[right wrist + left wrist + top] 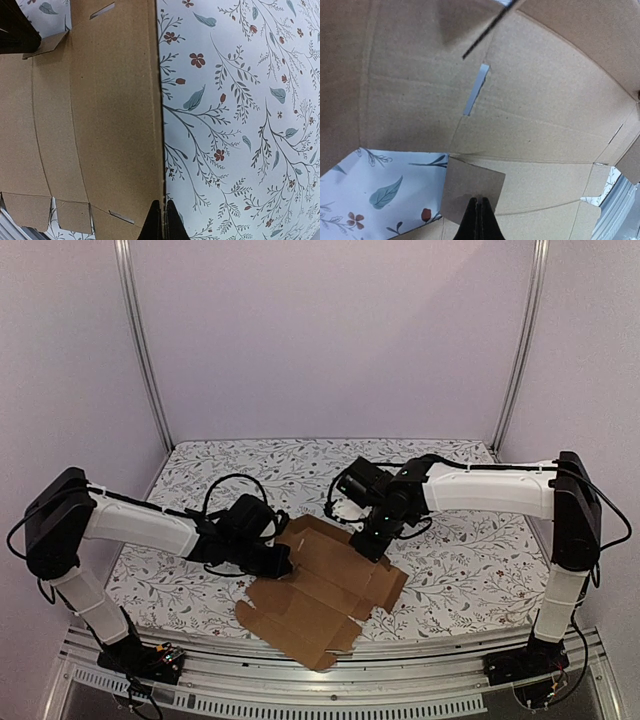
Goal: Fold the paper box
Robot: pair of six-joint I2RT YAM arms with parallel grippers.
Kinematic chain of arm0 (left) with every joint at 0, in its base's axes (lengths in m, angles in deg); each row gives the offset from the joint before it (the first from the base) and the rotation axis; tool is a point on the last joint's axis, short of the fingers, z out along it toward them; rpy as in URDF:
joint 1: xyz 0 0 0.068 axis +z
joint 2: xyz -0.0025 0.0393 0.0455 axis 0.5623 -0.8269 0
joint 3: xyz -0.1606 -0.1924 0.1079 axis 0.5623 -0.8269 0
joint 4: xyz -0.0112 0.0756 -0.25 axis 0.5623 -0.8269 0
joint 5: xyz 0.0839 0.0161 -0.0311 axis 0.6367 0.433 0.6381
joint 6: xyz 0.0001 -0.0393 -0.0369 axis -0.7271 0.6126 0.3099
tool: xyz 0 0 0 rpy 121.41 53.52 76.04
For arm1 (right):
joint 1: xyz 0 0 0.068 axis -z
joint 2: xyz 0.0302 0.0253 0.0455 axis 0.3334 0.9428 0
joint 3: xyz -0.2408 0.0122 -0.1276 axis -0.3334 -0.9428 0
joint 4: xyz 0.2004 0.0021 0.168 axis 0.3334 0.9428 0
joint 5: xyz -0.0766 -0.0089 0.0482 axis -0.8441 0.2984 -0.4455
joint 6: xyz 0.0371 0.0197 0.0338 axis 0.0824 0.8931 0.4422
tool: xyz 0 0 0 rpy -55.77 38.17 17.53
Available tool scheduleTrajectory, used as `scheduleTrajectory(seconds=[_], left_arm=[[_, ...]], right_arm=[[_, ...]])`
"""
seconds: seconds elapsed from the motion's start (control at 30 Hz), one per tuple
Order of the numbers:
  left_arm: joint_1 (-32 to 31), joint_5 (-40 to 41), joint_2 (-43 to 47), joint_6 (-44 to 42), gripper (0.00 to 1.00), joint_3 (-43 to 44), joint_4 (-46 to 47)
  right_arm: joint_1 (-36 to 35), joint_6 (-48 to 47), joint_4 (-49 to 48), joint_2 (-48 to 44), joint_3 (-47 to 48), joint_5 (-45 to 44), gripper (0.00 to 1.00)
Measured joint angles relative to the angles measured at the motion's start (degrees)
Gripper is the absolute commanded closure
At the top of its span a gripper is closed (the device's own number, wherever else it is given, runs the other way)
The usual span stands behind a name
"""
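Note:
The paper box (325, 585) is a flat brown die-cut cardboard sheet with creases, flaps and slots, lying on the floral table near the front edge. My left gripper (282, 562) is shut on a small square flap (472, 190) at the sheet's left side; its fingertips (479, 201) pinch the flap's edge. My right gripper (372, 543) is shut on the sheet's far long edge (161, 150), which is lifted and runs down the middle of the right wrist view. The sheet fills the left wrist view (530, 125) and the left half of the right wrist view (100, 125).
The table wears a white cloth with a blue leaf and red flower print (470, 550). A metal rail (400, 680) runs along the near edge. White walls and frame posts (145, 350) enclose the back and sides.

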Motion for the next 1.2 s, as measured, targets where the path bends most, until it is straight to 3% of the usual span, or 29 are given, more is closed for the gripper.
scheduleTrajectory(seconds=[0.37, 0.83, 1.2], left_arm=[[-1.44, 3.50, -0.04, 1.92, 1.00, -1.03, 2.25], [-0.70, 14.71, 21.81, -3.54, 1.00, -0.55, -9.49], [7.87, 15.02, 33.53, -6.47, 0.97, -4.28, -13.57]], right_arm=[[-0.35, 0.17, -0.68, -0.02, -1.64, -0.44, 1.00], [-3.41, -5.64, -3.67, -0.48, -2.89, -7.72, 1.00], [-8.00, -17.99, -10.34, -5.09, -5.38, -16.98, 1.00]])
